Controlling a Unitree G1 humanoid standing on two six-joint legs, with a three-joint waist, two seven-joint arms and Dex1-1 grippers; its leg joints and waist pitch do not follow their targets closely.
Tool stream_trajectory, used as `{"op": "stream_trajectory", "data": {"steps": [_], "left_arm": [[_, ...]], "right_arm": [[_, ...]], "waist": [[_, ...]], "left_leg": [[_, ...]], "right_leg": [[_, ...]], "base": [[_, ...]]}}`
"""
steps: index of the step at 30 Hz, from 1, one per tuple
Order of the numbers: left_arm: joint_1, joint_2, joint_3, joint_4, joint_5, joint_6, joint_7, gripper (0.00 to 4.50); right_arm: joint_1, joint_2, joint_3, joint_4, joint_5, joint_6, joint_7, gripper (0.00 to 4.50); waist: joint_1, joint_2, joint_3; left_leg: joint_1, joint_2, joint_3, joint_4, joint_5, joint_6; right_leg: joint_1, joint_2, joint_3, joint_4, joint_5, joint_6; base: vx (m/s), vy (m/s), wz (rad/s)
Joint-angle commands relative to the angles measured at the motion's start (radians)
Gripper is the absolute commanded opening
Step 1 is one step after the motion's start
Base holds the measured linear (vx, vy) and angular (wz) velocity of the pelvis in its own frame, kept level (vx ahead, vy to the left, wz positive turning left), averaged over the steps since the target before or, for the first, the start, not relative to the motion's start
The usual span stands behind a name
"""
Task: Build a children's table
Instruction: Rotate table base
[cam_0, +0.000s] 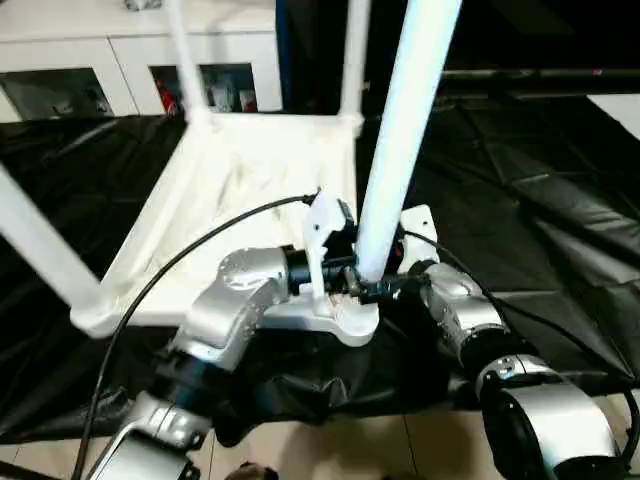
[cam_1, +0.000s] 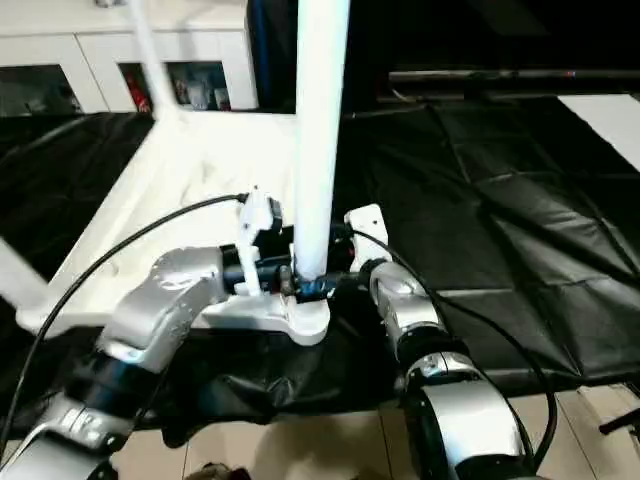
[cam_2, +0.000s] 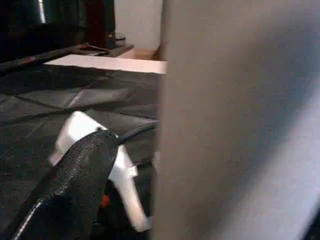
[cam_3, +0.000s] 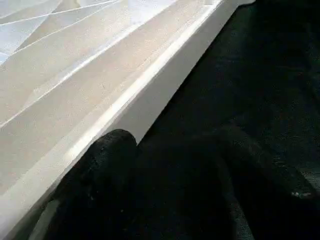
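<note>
— What do the head views give?

— The white tabletop (cam_0: 250, 190) lies upside down on the black-draped counter (cam_0: 540, 200). A smooth tapered leg (cam_0: 400, 140) stands in its near corner socket (cam_0: 350, 318). The left end effector (cam_0: 335, 275) and right end effector (cam_0: 395, 285) flank its base, fingers apart.

— And the wrists?

— The left shows the leg's matte tube close up; the right shows the ribbed underside and straight rim.

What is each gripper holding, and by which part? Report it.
Cannot be told. Both the left gripper and the right gripper sit at the base of the nearest leg, just above its corner socket; a closed grip isn't visible.
</note>
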Motion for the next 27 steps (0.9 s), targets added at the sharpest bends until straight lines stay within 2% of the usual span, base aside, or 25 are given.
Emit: {"op": "stream_trajectory", "data": {"steps": [1,8,11,15,20,22,24,27], "left_arm": [[-0.022,-0.028,-0.019,0.01,0.014,-0.017,0.013,4.41],[-0.041,-0.05,-0.002,0.073,0.041,-0.074,0.044,4.41],[-0.065,-0.04,0.021,0.125,0.072,-0.104,0.088,4.41],[-0.086,0.019,0.042,0.194,0.13,-0.141,0.135,4.41],[-0.063,0.091,0.064,0.217,0.145,-0.146,0.119,4.41],[-0.057,0.113,0.067,0.226,0.154,-0.145,0.119,4.41],[-0.043,0.152,0.067,0.24,0.17,-0.149,0.11,4.41],[-0.012,0.181,0.059,0.204,0.161,-0.118,0.069,4.41]], "right_arm": [[-0.004,0.07,0.043,-0.012,-0.001,-0.001,0.108,3.23],[-0.004,0.073,0.043,-0.005,-0.009,-0.011,0.11,3.23],[-0.012,0.052,0.037,-0.003,-0.022,-0.04,0.06,3.23],[-0.025,-0.011,-0.009,-0.014,-0.005,-0.063,0.005,3.23],[-0.003,-0.104,-0.042,-0.054,0.011,-0.061,0.026,3.23],[0.01,-0.134,-0.043,-0.068,0.008,-0.057,0.042,3.23],[0.045,-0.183,-0.027,-0.102,-0.001,-0.051,0.094,3.23],[0.085,-0.223,-0.004,-0.156,-0.005,-0.032,0.177,3.23]], "waist": [[0.013,0.011,-0.082],[0.014,0.01,-0.081],[0.015,0.01,-0.08],[0.017,0.009,-0.081],[0.018,0.007,-0.079],[0.017,0.008,-0.08],[0.018,-0.002,-0.081],[0.022,-0.001,-0.081]], "left_leg": [[0.028,0.042,-0.033,-0.072,-0.328,-0.002],[0.028,0.043,-0.034,-0.074,-0.341,-0.005],[0.031,0.043,-0.034,-0.075,-0.356,-0.01],[0.031,0.043,-0.035,-0.075,-0.341,-0.008],[0.029,0.039,-0.033,-0.072,-0.328,0.001],[0.028,0.038,-0.033,-0.072,-0.327,0.001],[0.026,0.037,-0.032,-0.069,-0.31,0.01],[0.025,0.04,-0.032,-0.068,-0.296,0.024]], "right_leg": [[0.044,-0.048,0.024,-0.065,-0.139,-0.28],[0.042,-0.05,0.024,-0.067,-0.155,-0.282],[0.039,-0.051,0.025,-0.069,-0.176,-0.274],[0.04,-0.053,0.026,-0.071,-0.179,-0.264],[0.042,-0.051,0.026,-0.071,-0.202,-0.252],[0.042,-0.051,0.025,-0.073,-0.22,-0.248],[0.042,-0.052,0.025,-0.075,-0.237,-0.235],[0.04,-0.051,0.025,-0.074,-0.222,-0.241]], "base": [[0.0,0.0,0.0],[0.0,0.0,0.0],[0.0,0.0,0.0],[0.0,0.0,0.0],[0.0,0.0,0.0],[0.0,0.0,0.0],[0.0,0.0,0.0],[0.0,0.0,0.0]]}}
